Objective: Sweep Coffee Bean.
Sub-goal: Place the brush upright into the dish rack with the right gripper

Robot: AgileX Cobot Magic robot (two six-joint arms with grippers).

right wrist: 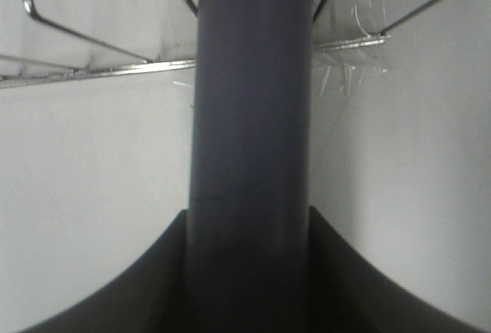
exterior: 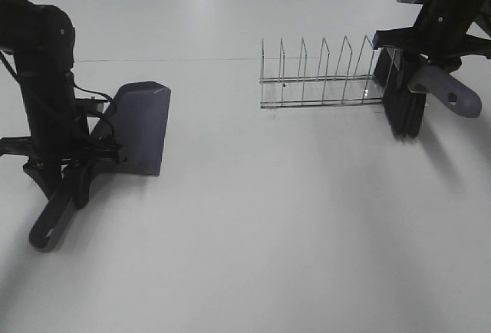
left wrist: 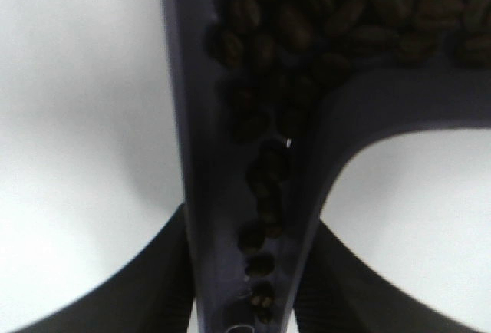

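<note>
My left gripper (exterior: pixel 77 168) is shut on the handle of the purple dustpan (exterior: pixel 142 126) at the table's left. The pan's closed side faces the high camera, and the handle (exterior: pixel 52 224) points toward the front edge. In the left wrist view my left gripper (left wrist: pixel 252 224) clamps the dustpan (left wrist: pixel 184 118), and the coffee beans (left wrist: pixel 307 34) lie inside it and down the handle's channel. No beans show in the high view. My right gripper (exterior: pixel 422 64) is shut on the purple brush handle (exterior: pixel 449 91), with the black bristles (exterior: pixel 404 110) on the table. The right wrist view shows my right gripper (right wrist: pixel 249 218) around that handle (right wrist: pixel 253 118).
A wire rack (exterior: pixel 322 80) with several upright dividers stands at the back centre-right, right next to the brush; it also shows in the right wrist view (right wrist: pixel 84 72). The white table (exterior: pixel 268 233) stretches between the two arms.
</note>
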